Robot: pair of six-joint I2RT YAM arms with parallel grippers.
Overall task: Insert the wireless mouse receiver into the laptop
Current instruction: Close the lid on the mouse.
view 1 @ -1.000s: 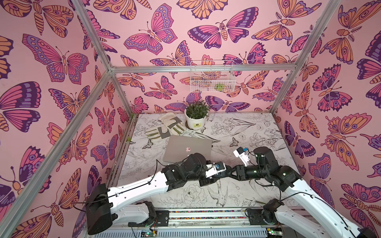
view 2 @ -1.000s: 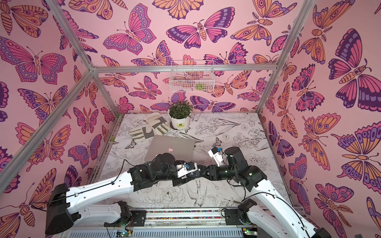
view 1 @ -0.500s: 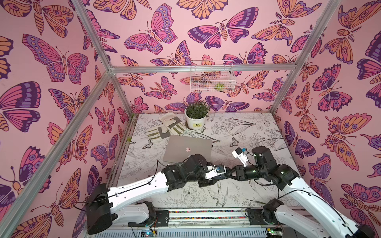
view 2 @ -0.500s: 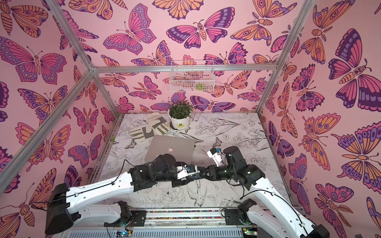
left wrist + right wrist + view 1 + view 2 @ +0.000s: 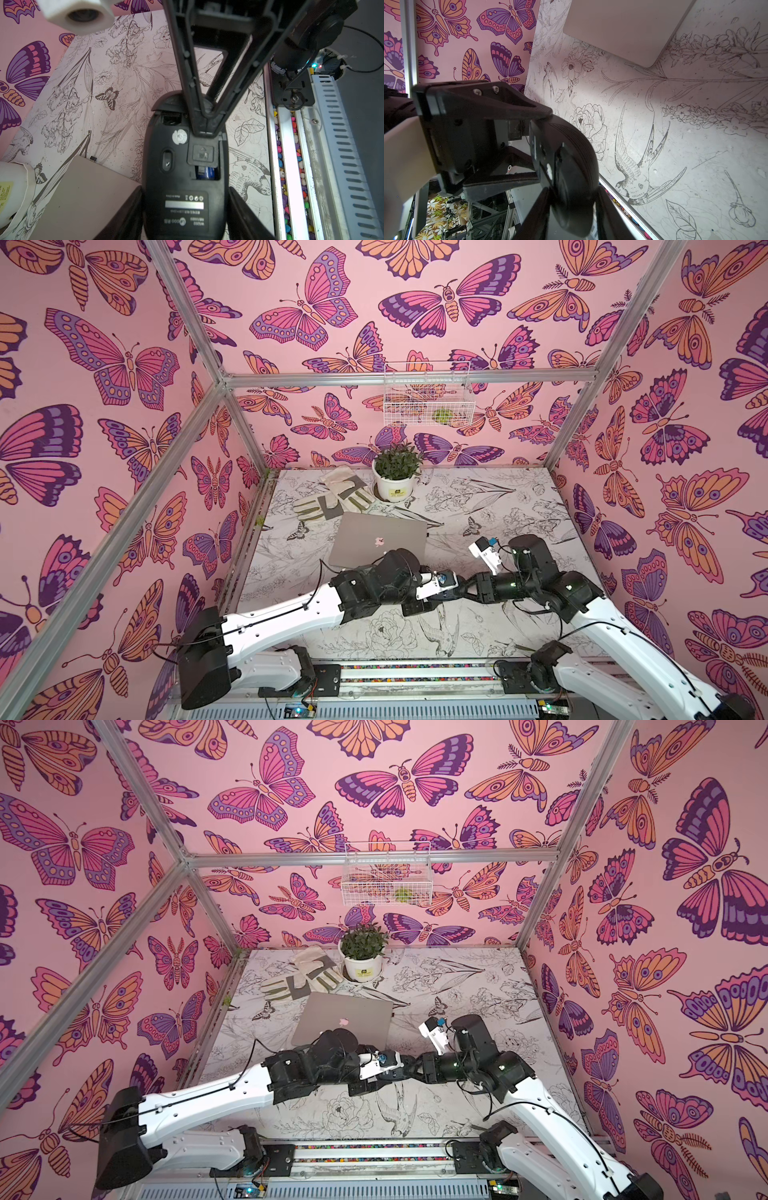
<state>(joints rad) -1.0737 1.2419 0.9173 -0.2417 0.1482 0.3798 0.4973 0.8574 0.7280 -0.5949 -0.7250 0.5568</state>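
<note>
The right gripper is partly closed against the upturned underside of the mouse, presumably to draw out the wireless mouse receiver, which cannot be seen. The mouse is clamped steady by the left gripper; the laptop lies closed beside it.

Cannot identify tiny dark speck at laptop edge: too small. Cannot see laptop's near edge, hidden behind left arm.

The silver-grey laptop lies closed, flat on the table; pinkish logo upward.
</note>
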